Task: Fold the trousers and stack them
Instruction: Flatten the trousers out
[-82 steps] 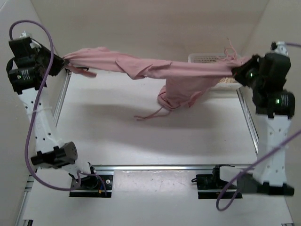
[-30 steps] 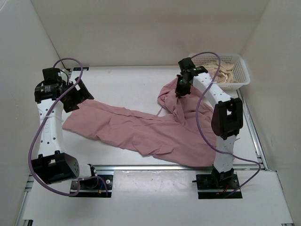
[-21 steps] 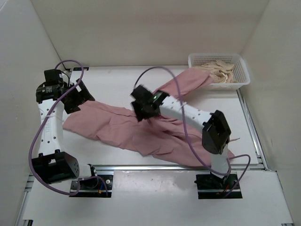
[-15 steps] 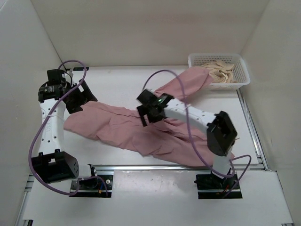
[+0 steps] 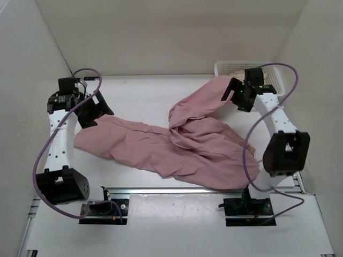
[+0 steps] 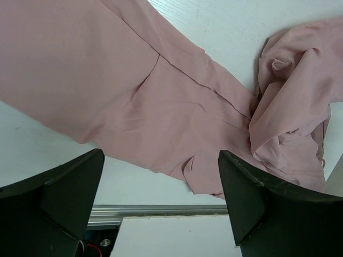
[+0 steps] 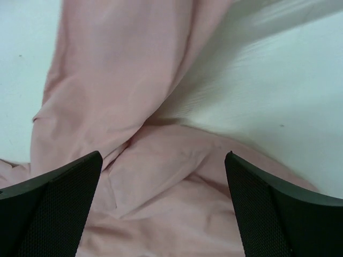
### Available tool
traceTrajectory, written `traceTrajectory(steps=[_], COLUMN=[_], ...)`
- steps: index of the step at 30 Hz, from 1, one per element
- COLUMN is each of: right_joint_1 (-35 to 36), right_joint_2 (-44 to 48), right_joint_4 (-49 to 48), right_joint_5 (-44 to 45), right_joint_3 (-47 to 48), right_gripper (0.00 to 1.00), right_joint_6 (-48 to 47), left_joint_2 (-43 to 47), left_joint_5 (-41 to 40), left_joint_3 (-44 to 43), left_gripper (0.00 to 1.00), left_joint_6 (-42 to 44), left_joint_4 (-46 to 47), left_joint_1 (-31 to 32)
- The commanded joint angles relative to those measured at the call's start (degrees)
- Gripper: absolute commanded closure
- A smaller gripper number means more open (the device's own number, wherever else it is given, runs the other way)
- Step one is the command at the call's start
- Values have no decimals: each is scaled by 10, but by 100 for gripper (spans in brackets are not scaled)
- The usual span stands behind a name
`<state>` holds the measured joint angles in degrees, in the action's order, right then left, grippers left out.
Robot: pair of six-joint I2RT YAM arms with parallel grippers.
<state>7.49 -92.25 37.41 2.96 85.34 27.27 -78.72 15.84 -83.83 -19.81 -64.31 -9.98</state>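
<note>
The dusty-pink trousers [image 5: 155, 147] lie spread and wrinkled across the table from left to front right. One leg runs back toward the white basket [image 5: 274, 68]. My left gripper [image 5: 92, 111] hovers open over the trousers' left end, nothing between its fingers; its wrist view shows the cloth [image 6: 161, 101] below the left gripper [image 6: 161, 214]. My right gripper [image 5: 236, 96] is open above the far end of the raised leg, beside the basket. In its wrist view folds of cloth [image 7: 161, 182] lie under the empty right gripper [image 7: 163, 209].
The basket at the back right holds beige cloth [image 5: 265, 80], partly hidden by the right arm. An aluminium rail [image 5: 177, 190] runs along the table's front edge, another down the right side [image 5: 297, 179]. White walls close in on the left, back and right.
My right gripper swung left over the middle, then back right to the basket, and has now let go of the trousers. A leg now stretches toward the basket. The left arm came down and its gripper opened.
</note>
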Motion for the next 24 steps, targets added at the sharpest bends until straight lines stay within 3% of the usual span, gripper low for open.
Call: traceTrajectory(steps=[1,7,10,11,12,13,20,23,24], right_joint_1=[-42,-48,-48,-48,-48,-48,55,131,164], right_joint_2=[-72,-172,-195,-195,-200,-200,-183,-285,-316], right_joint_4=[-47,-66,-79,-79,-79,-71,-27,69,92], right_joint_5=[-160,-183,-170,-163,-163,-163,-110,-80,-73], right_joint_3=[15,62,82,90,99,118,231,426,541], right_gripper=[0,5,41,58,87,98,100,100,100], right_joint_6=[25,19,5,0,-5,-14,-60,-99,-105], left_joint_2=[1,1,7,13,13,13,6,6,6], left_joint_5=[-1,-24,-24,-24,-24,-24,-35,-30,-30], left_joint_3=[0,-12,-19,-26,-27,-33,-32,-27,-27], left_gripper=[0,0,0,0,0,0,0,0,0], left_joint_6=[-6,-6,-11,-11,-11,-11,-11,-16,-16], left_joint_4=[8,-11,-24,-24,-24,-29,-29,-24,-24], left_joint_1=[5,10,10,10,10,15,15,15,15])
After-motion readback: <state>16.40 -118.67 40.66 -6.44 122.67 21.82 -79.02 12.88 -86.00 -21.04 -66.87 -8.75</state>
